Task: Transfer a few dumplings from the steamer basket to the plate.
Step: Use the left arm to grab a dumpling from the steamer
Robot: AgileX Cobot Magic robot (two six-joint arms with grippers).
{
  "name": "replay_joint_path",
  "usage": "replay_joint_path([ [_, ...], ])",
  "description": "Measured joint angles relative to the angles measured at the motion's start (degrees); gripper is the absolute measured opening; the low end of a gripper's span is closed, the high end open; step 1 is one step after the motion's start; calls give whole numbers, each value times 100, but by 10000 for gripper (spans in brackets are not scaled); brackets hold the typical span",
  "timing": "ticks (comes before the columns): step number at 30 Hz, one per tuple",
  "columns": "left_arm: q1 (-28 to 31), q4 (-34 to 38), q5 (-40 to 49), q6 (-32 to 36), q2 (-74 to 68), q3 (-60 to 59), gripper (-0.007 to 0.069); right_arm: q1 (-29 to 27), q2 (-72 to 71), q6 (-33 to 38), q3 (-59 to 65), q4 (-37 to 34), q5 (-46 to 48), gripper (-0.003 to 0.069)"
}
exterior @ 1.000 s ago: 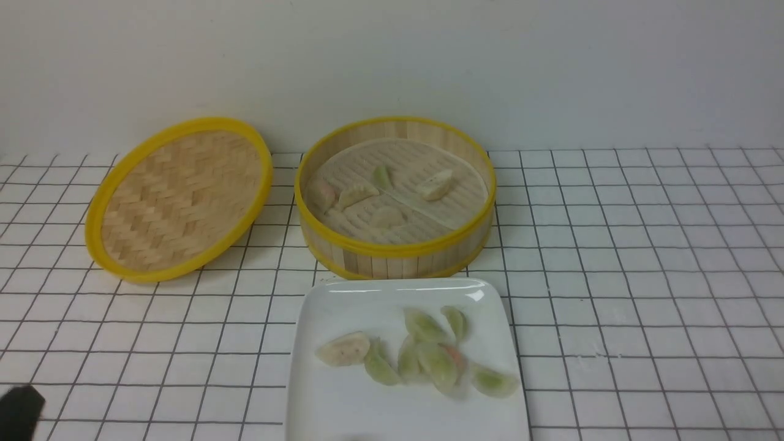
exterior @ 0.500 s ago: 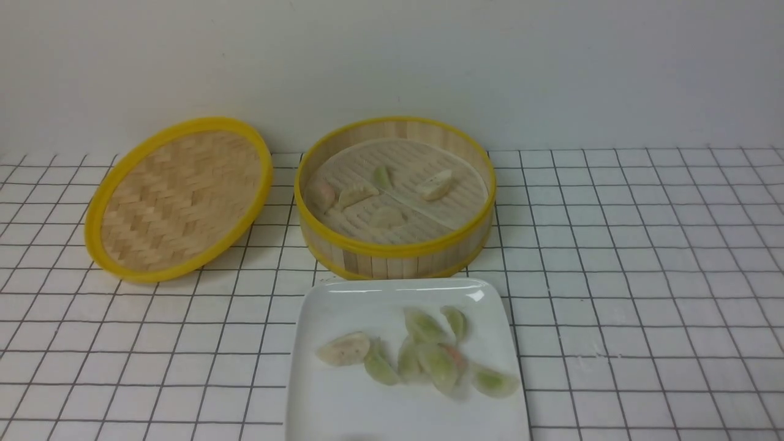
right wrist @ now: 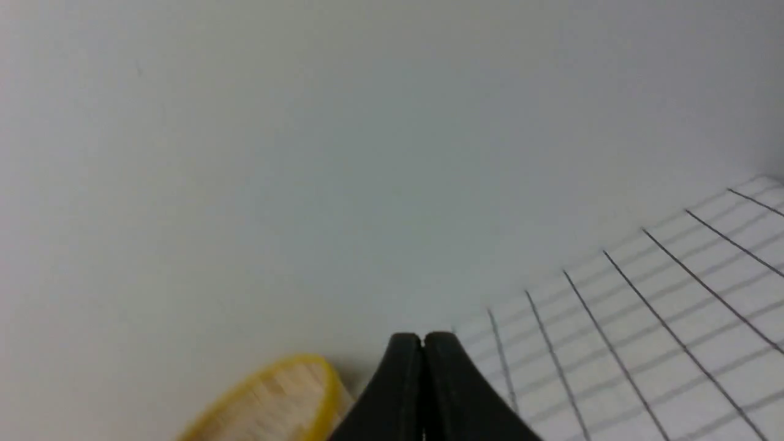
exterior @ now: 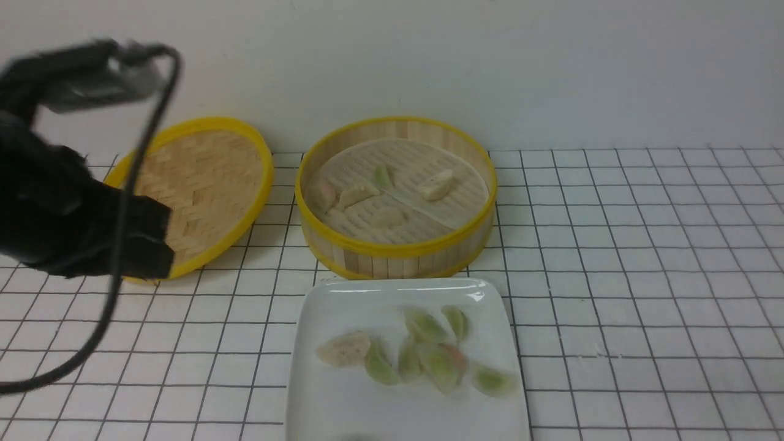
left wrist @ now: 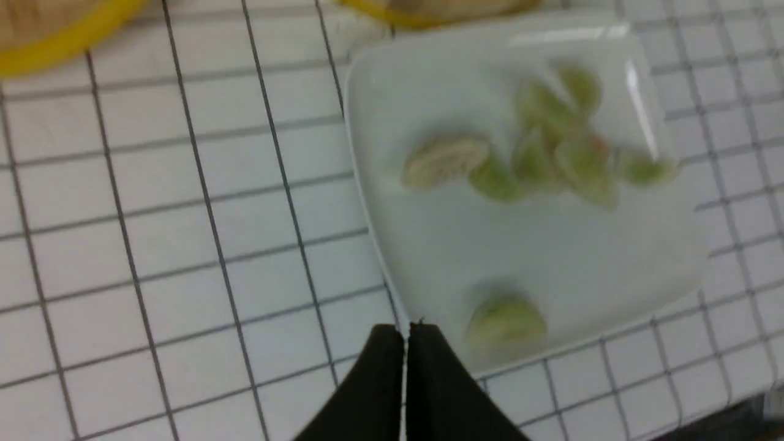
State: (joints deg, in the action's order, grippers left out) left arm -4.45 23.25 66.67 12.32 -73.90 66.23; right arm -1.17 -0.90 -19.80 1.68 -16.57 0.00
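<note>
While both pairs of jaws are pressed together with nothing between them, the left jaws hang over the worktop (left wrist: 184, 214) at the near rim of the plate (left wrist: 551, 257), where one pale dumpling (left wrist: 446, 160) lies ahead of them among green dumplings (left wrist: 582, 165). The steamer basket (exterior: 392, 260) stands beyond the plate from them, more dumplings (exterior: 436, 184) resting inside. The right jaws face a bare wall (right wrist: 367, 153), with a blurred yellow rim (right wrist: 318, 380), perhaps the basket's, just beside them.

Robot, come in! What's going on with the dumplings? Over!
Left gripper shut, empty. Right gripper shut, empty. Several dumplings in the steamer basket, more on the plate. Lid off, lying left of basket.
</note>
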Motion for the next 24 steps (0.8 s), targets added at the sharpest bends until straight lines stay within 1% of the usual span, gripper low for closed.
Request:
replay_joint_path([
  [2, -260, -131, -16, 174, -562, 158, -6, 0, 0, -37, 0, -290, -391, -10],
  [3, -345, -161, -41, 200, -698, 224, -6, 0, 0, -37, 0, -323, -464, -10],
  [4, -565, -296, -172, 312, -1033, 450, -6, 0, 0, -56, 0, -419, -635, -10],
  [7, -868, -481, -265, 461, -1620, 1066, -6, 0, 0, -286, 0, -584, -1002, -10],
  [8, -948, -540, -273, 503, -1848, 1349, -6, 27, 0, -469, -57, -601, -946, -10],
  [9, -948, -540, -273, 503, -1895, 1409, -6, 36, 0, -498, -80, -601, -903, -10],
  [10, -1051, -609, -246, 571, -2279, 1911, -6, 162, 0, -660, -423, -484, -175, -10],
  [12, -1122, -657, -118, 634, -2808, 2602, -6, 409, 198, -676, -1196, -96, 1037, -10],
  [13, -1123, -664, -100, 642, -2918, 2746, -6, 436, 234, -676, -1284, -53, 1037, -10],
  [14, -1172, -715, 139, 746, -3364, 3337, -6, 695, 690, -561, -2116, 250, 2266, -10],
  [15, -1200, -755, 245, 802, -3644, 3715, -5, 840, 1009, -427, -2563, 444, 3076, -10],
  [16, -1225, -803, 296, 850, -3869, 4017, -2, 952, 1285, -321, -2900, 555, 3457, -10],
  [17, -1231, -817, 307, 864, -3928, 4093, -1, 979, 1353, -321, -2983, 555, 3577, -10],
  [18, -1288, -949, 353, 934, -4438, 4766, 15, 1171, 1903, -55, -3578, 771, 4468, -10],
  [19, -1294, -965, 353, 936, -4496, 4839, 22, 1211, 2035, -25, -3709, 786, 4664, -10],
  [20, -1335, -1043, 355, 944, -4892, 5337, 47, 1319, 2461, 201, -4104, 878, 5221, -10],
  [22, -1358, -1140, 360, 937, -5436, 6001, 117, 1392, 2981, 416, -4519, 907, 5735, -10],
  [24, -1358, -1196, 373, 862, -5982, 6673, 213, 1412, 3285, 570, -4673, 868, 5881, -10],
])
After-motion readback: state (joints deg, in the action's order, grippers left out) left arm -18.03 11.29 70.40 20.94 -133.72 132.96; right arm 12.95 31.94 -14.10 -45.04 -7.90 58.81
